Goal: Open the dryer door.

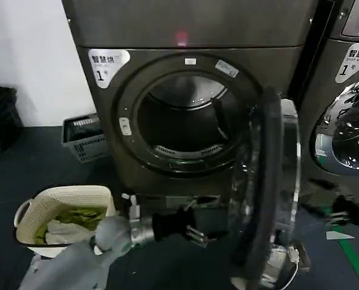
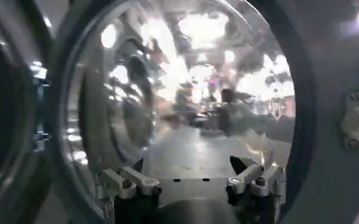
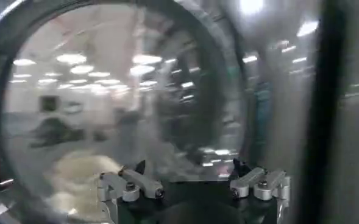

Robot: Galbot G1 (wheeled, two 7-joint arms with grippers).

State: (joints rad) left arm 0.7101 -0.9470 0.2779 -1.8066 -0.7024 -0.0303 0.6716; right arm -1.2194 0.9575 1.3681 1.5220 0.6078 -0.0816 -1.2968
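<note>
The dryer door [image 1: 270,187] already stands swung wide, edge-on just to the right of the drum opening [image 1: 182,124], so the opening looks all but done. The left gripper [image 1: 194,226] sits below that opening, just short of the door's inner face, jaws spread and empty. The right gripper [image 3: 194,179], near the second machine [image 1: 342,109], is likewise spread, holding nothing

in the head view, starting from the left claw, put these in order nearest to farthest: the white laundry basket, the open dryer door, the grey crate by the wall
From the left claw:
1. Dryer door, swung open just right of the claw.
2. White laundry basket, on the floor to its left.
3. Grey crate, farther back left, beside the dryer.
</note>
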